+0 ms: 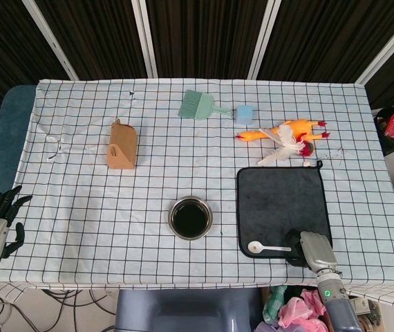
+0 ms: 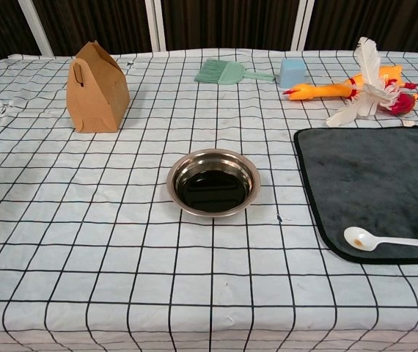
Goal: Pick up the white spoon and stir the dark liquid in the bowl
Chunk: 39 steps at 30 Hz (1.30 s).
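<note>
My right hand (image 1: pixel 306 250) sits at the white spoon's (image 1: pixel 266 247) handle end on the dark mat (image 1: pixel 280 200) — whether its fingers are closed, I cannot tell. A shallow pinch could flip the spoon away. The bowl (image 1: pixel 190 218) waits at nine o'clock.

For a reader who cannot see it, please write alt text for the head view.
The robot's right hand sits at the handle end of a white plastic spoon lying on a dark grey mat, right of a steel bowl of dark liquid on the checked tablecloth.
</note>
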{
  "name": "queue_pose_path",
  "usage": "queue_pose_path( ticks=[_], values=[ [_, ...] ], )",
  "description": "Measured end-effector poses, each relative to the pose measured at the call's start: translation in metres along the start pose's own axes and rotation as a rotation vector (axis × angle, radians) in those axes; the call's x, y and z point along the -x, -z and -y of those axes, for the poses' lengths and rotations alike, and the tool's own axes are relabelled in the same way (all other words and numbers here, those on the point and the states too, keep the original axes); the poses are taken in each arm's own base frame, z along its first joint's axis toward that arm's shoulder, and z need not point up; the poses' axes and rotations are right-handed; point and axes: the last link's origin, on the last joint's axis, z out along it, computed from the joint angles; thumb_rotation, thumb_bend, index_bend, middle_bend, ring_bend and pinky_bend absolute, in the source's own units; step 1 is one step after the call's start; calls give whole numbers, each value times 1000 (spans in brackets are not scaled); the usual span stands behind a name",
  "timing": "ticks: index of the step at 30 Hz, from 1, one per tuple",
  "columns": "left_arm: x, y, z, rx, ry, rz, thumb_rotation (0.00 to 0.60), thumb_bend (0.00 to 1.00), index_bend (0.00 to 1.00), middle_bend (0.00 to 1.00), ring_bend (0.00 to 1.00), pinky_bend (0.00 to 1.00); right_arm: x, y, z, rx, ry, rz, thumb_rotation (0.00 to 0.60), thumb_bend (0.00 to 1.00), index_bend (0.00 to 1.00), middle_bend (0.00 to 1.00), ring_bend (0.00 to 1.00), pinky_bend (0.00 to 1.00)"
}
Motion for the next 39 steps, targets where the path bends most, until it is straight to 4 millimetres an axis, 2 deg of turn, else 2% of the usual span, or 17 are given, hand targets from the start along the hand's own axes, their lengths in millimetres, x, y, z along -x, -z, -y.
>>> queue_pose_path(
  ticks=[39],
  values=[
    [0, 0, 1, -5, -3, -2, 600, 726, 166, 0, 0, 0, 12, -6, -2, 6, -19, -2, 600, 287, 535, 951, 1000, 1000]
  ],
)
